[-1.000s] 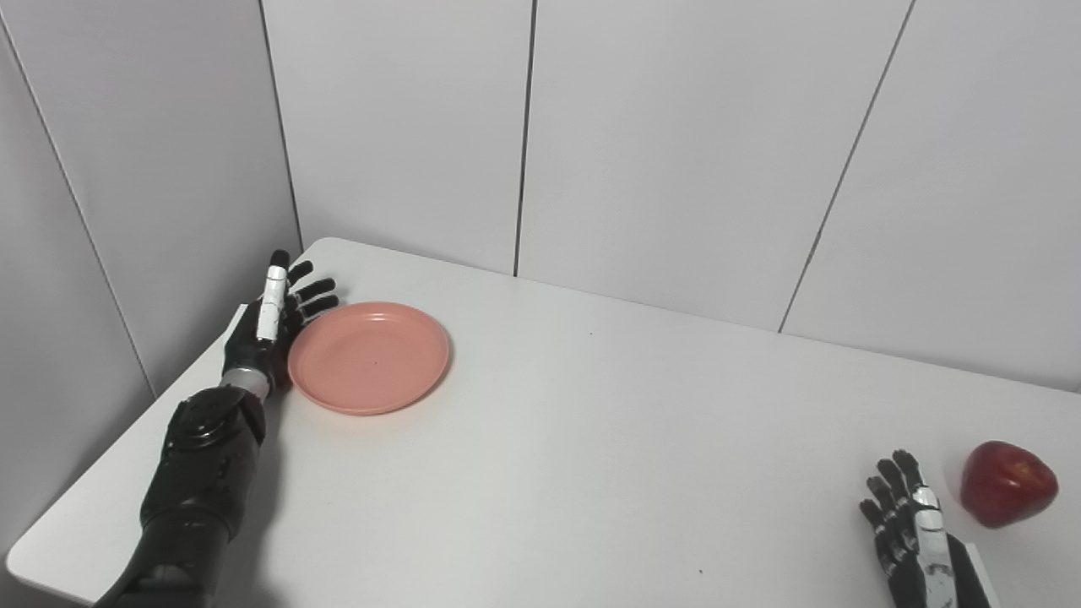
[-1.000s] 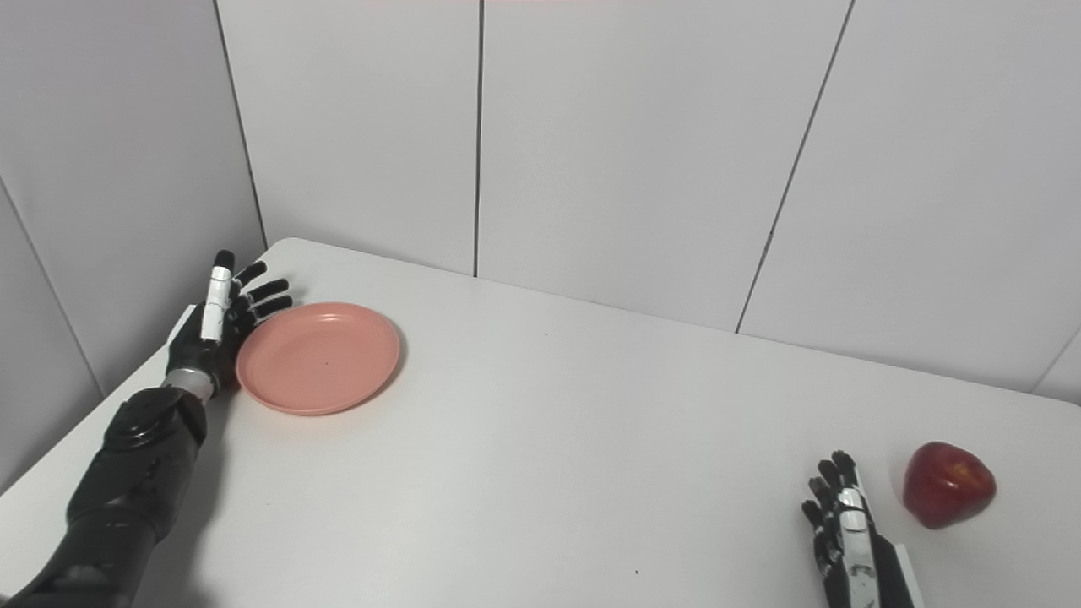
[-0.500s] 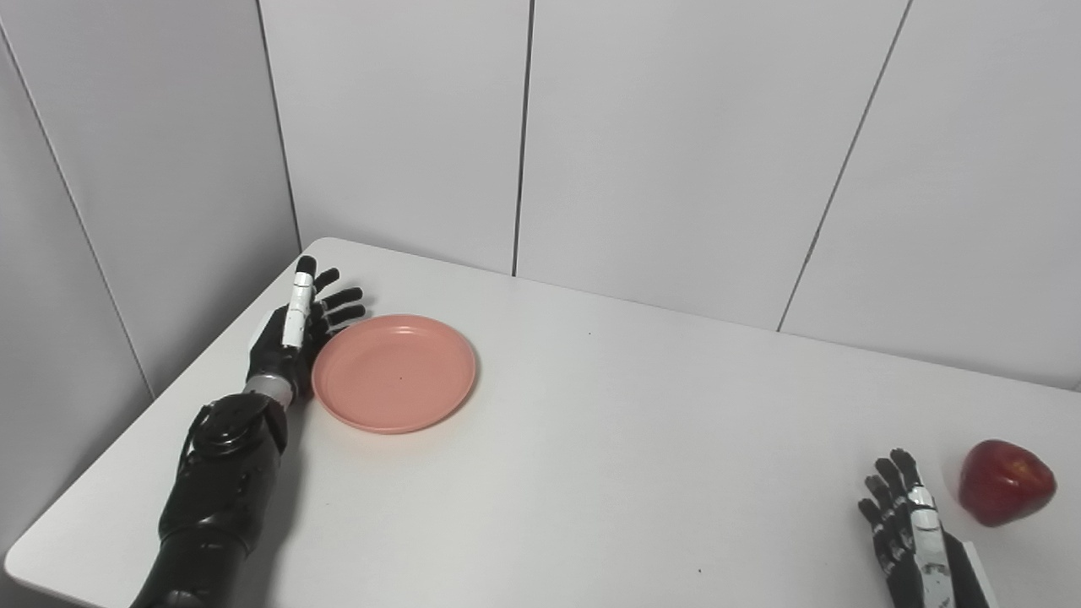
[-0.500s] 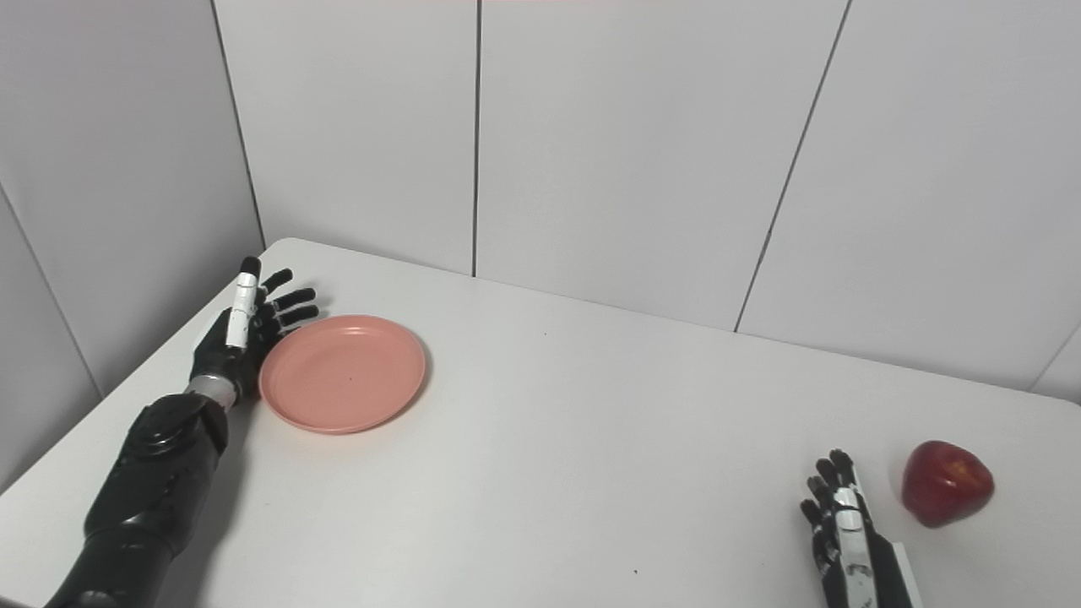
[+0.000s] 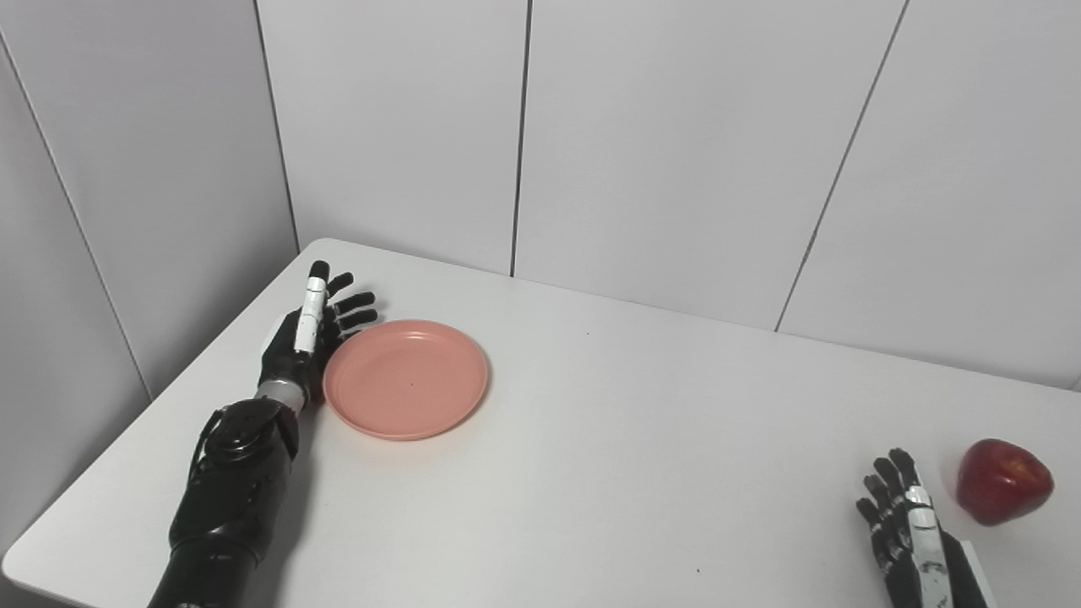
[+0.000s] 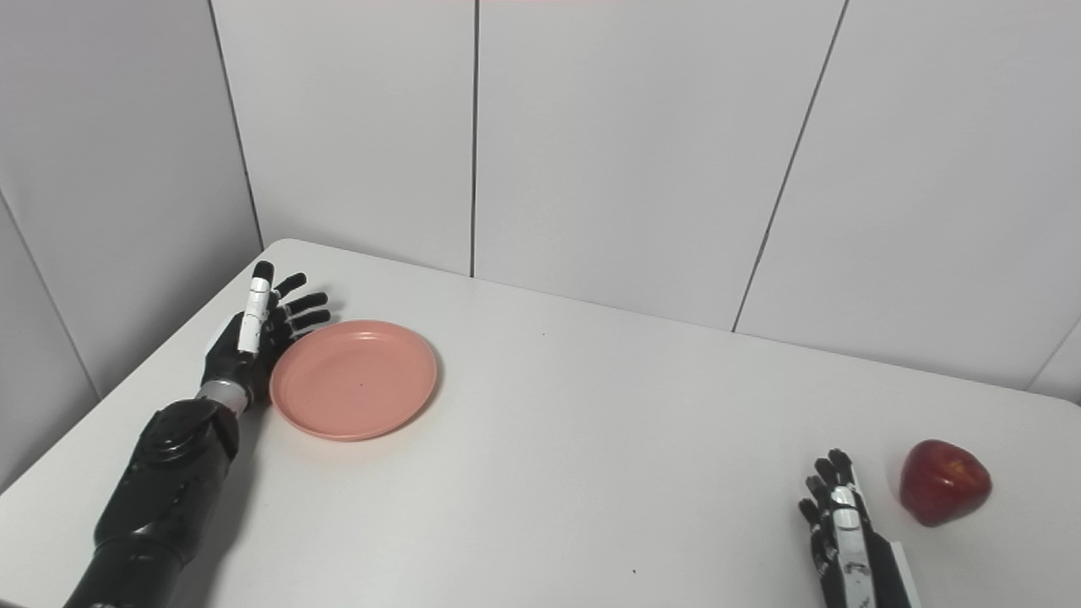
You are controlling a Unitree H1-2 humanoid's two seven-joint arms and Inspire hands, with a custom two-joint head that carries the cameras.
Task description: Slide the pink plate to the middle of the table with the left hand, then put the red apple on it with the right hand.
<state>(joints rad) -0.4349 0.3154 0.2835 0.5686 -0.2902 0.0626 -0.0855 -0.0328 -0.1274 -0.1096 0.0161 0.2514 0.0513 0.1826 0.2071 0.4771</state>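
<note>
1. left eye view: pink plate (image 5: 406, 378) lying flat on the white table (image 5: 608, 439), left of frame centre.
2. left hand (image 5: 311, 338) pressed edge-on against the plate's left rim, fingers straight and spread, grasping nothing.
3. red apple (image 5: 1003, 481) at lower right, just beside right hand (image 5: 908, 532), apart from it.
4. right hand resting with fingers extended, holding nothing.

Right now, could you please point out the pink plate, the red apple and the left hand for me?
pink plate (image 5: 406, 377): left eye view, middle of its bare dish.
red apple (image 5: 1004, 480): left eye view, middle of its front skin.
left hand (image 6: 245, 336): right eye view, its palm edge beside the plate.
</note>
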